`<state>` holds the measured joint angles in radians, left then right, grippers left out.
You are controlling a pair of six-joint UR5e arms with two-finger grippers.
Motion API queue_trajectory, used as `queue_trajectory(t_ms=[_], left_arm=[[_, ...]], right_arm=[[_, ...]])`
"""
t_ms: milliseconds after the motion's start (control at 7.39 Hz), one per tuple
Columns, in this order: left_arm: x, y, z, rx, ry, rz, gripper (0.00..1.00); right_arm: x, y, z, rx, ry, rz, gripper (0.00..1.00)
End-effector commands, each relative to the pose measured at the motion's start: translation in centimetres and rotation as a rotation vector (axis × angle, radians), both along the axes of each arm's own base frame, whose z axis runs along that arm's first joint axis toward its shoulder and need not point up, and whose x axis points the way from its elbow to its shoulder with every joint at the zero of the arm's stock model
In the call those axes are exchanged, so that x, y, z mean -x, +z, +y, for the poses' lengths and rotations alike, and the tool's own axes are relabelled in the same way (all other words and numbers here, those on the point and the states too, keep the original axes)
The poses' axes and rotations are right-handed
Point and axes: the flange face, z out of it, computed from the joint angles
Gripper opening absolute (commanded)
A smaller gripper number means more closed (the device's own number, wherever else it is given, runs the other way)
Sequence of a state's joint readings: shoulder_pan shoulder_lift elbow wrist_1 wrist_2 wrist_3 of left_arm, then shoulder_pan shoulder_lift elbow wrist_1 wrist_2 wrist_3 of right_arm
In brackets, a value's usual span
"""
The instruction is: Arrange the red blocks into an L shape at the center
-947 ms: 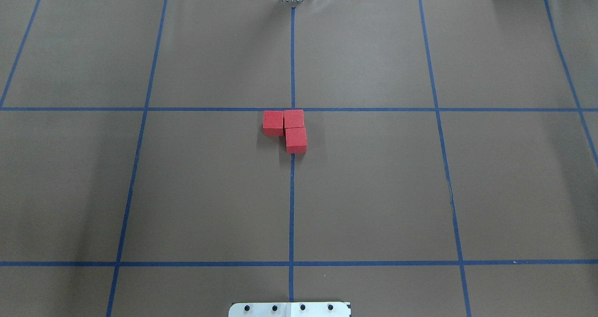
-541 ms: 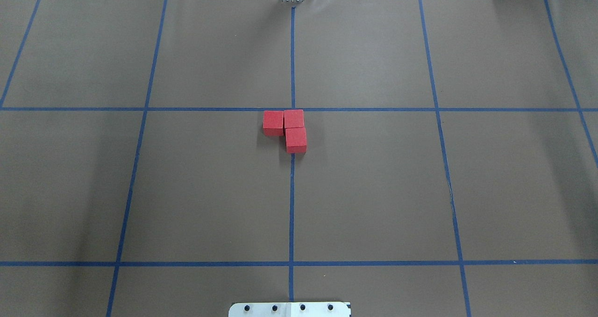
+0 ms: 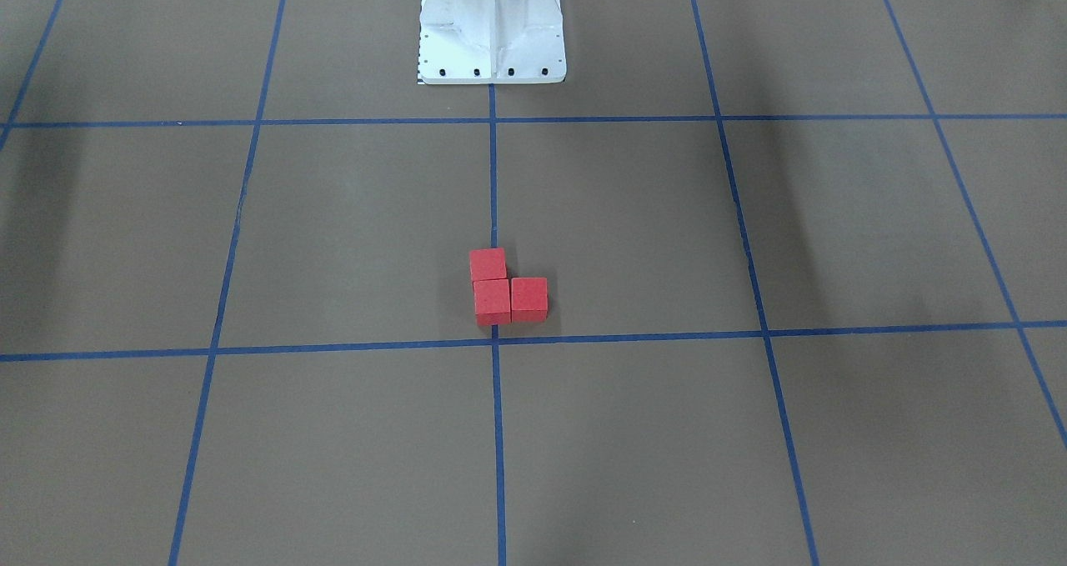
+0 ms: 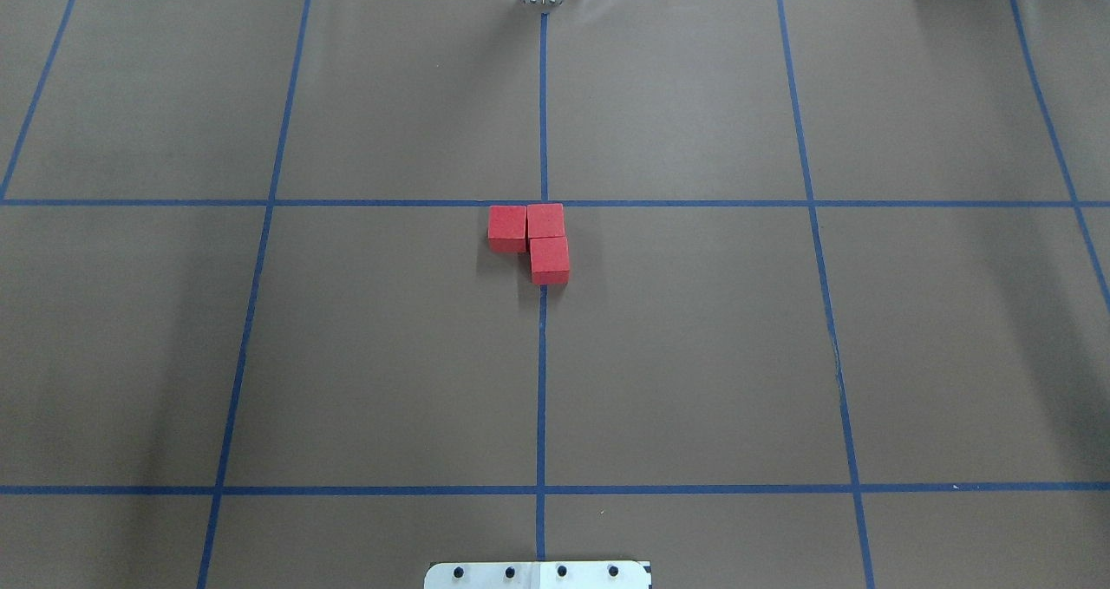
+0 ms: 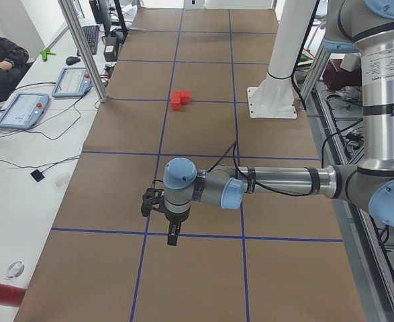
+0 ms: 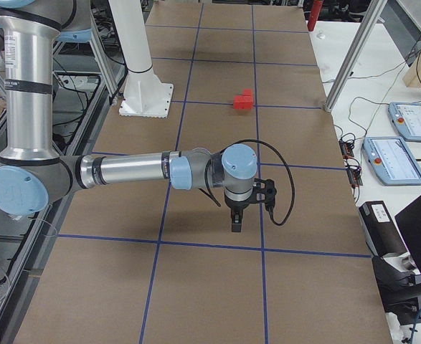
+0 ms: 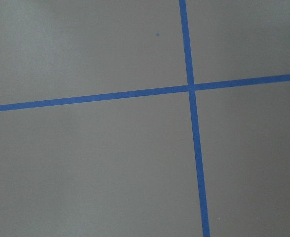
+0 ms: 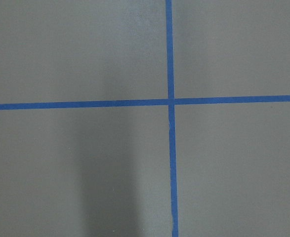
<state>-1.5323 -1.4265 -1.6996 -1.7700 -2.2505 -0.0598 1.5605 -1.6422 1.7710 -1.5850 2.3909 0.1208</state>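
3 red blocks (image 4: 545,222) touching, L-shaped, just 6 o'clock of center (image 4: 544,200); left gripper (image 5: 173,236), right gripper (image 6: 236,222): empty, open or closed cannot tell

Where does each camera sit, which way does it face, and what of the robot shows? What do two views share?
Front-facing: across the table, faces the robot, steeply down; white base at top.
Overhead: behind the robot, looks forward and down; base's edge at bottom.
Exterior left: table's left end, looks along it; left arm, left pincer.
Exterior right: opposite end; right arm, right pincer.
Left wrist: down at a tape crossing; no pincer shows.
Right wrist: likewise, another tape crossing.
Shared: front-facing and overhead both show the red blocks.
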Motion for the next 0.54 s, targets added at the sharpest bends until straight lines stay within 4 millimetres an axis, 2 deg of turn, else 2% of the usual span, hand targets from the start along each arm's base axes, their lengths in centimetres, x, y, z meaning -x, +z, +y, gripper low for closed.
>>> queue_trajectory(t_ms=[0,271,406], left_arm=[[-0.1,0.0,0.0,0.004,0.002,0.003,1.00],[0.0,-0.9,0.2,0.018,0.001,0.004,1.00],[0.0,-3.4,0.6,0.056,0.003,0.002,1.00]], right_arm=[[0.1,-0.2,-0.1,-0.006,-0.001,-0.008,0.99],[0.1,-0.3,-0.2,-0.008,-0.001,-0.008,0.99],[0.1,-0.3,-0.2,-0.008,-0.001,-0.008,0.99]])
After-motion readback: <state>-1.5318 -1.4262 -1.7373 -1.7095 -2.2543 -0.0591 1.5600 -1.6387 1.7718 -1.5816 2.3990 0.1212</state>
